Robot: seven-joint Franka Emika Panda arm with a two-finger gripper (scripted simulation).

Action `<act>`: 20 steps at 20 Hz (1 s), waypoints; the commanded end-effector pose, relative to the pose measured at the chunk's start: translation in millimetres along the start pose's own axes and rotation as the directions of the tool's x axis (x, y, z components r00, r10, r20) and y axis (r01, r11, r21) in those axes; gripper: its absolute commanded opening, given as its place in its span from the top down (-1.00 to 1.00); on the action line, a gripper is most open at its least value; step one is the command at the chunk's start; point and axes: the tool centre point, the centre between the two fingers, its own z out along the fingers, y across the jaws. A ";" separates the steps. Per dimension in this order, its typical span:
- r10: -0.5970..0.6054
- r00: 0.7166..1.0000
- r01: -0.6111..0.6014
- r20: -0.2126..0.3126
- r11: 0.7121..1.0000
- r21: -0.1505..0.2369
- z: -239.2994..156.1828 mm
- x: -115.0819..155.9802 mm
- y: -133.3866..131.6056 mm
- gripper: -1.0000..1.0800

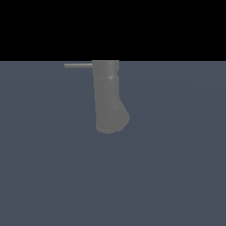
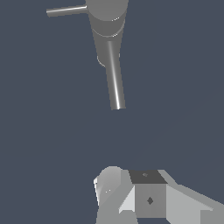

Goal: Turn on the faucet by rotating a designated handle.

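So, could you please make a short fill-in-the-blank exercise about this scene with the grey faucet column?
1. The thin grey rod handle projects toward the exterior view's ____.
2. The thick matte grey faucet column has a bulged, ____ end.
3. In the exterior view, the white robot gripper is ____.
4. In the wrist view, the gripper and the faucet are ____, not touching.

Missing words: left; rounded; absent; apart

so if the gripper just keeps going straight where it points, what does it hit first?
Likely the faucet: in the wrist view its spout is straight ahead of the gripper, with bare floor between. The handle sits off-line. Depth is unclear.
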 end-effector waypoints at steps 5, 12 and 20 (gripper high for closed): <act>0.008 1.000 -0.008 0.000 1.000 0.000 1.1 0.7 -2.0 1.00; 0.060 0.998 -0.060 0.000 0.998 0.002 8.6 6.0 -14.8 1.00; 0.178 0.984 -0.178 0.001 0.984 0.006 25.9 20.8 -43.4 1.00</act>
